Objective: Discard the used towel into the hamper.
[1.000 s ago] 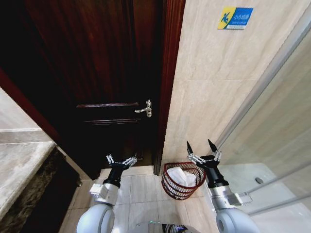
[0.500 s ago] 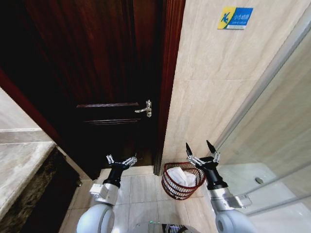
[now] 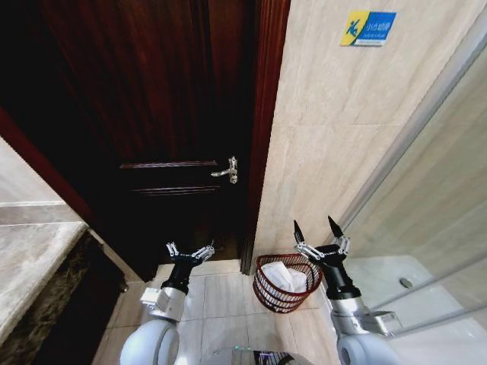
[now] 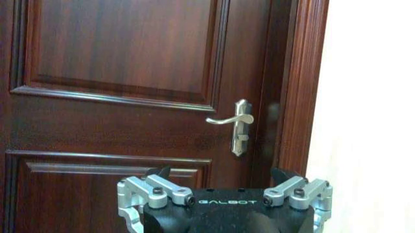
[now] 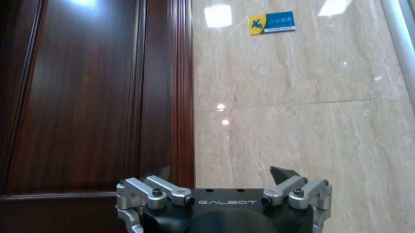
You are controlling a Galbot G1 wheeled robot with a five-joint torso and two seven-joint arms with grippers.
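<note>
The hamper (image 3: 287,282) is sitting on the tiled floor (image 3: 221,296) at the foot of the marble wall (image 3: 335,137), just beside the door frame (image 3: 262,137). Its far right rim is being covered by the right gripper (image 3: 319,228), and white cloth (image 3: 285,277) is lying inside it; how the cloth is folded is hard to make out. The counter (image 3: 30,266) is being cut off at the left edge of the head view.

The dark wooden door (image 3: 152,114) is standing closed, its metal handle (image 3: 226,172) near the frame. A blue and yellow sign (image 3: 368,27) is sticking high on the wall, and a glass shower panel (image 3: 434,190) is slanting along the right.

The right gripper is hovering just above the hamper's right side, fingers spread wide and holding nothing. Against half a second ago it is sitting slightly further right and a touch higher. The left gripper (image 3: 190,252) is waiting spread over the floor before the door, unchanged, well apart from the hamper.
</note>
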